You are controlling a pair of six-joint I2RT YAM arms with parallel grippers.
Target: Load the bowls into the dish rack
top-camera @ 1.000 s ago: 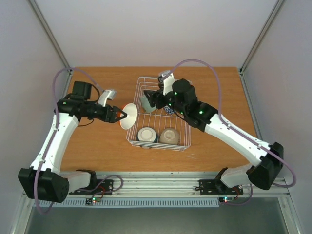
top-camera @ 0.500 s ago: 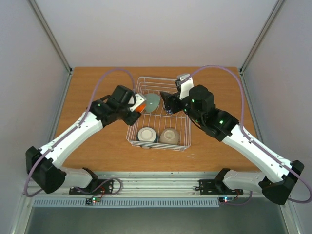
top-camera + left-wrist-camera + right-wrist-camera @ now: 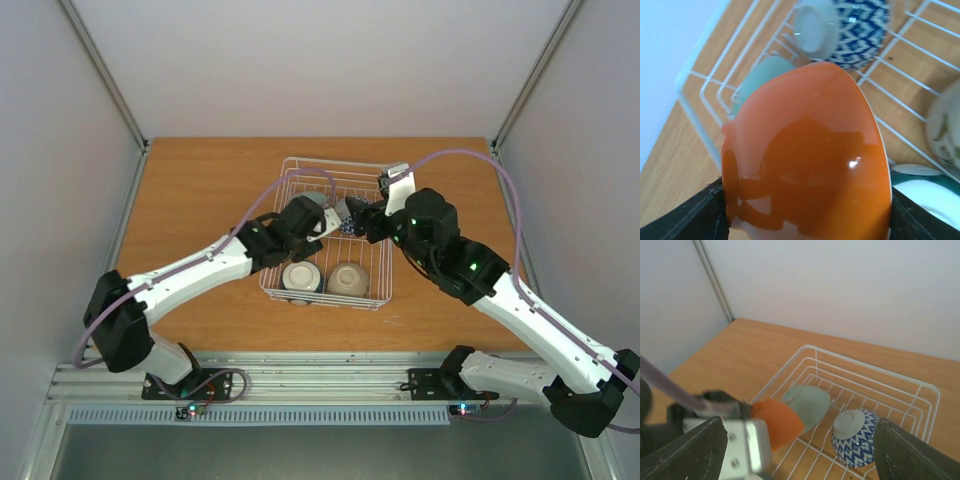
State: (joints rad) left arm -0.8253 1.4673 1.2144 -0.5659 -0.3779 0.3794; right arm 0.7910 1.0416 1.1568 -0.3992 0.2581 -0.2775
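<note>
My left gripper (image 3: 807, 217) is shut on an orange bowl (image 3: 805, 150), which fills the left wrist view and hangs over the left part of the white wire dish rack (image 3: 325, 300). From above, that gripper (image 3: 305, 225) reaches in over the rack's left side. A pale green bowl (image 3: 809, 404) leans on its side in the rack just beyond the orange bowl (image 3: 779, 422). A blue patterned bowl (image 3: 856, 436) lies upside down beside it. Two more bowls (image 3: 301, 276) (image 3: 347, 278) sit in the rack's front row. My right gripper (image 3: 802, 460) is open and empty above the rack's right side.
The rack stands mid-table on the wooden top (image 3: 200, 190), with bare wood to its left and right. Grey walls close the back and both sides. Both arms cross over the rack, their purple cables (image 3: 470, 155) looping above.
My left arm has swung right, carrying the orange bowl from beside the rack to over it. My right gripper has drawn back to the right, away from the pale green bowl.
</note>
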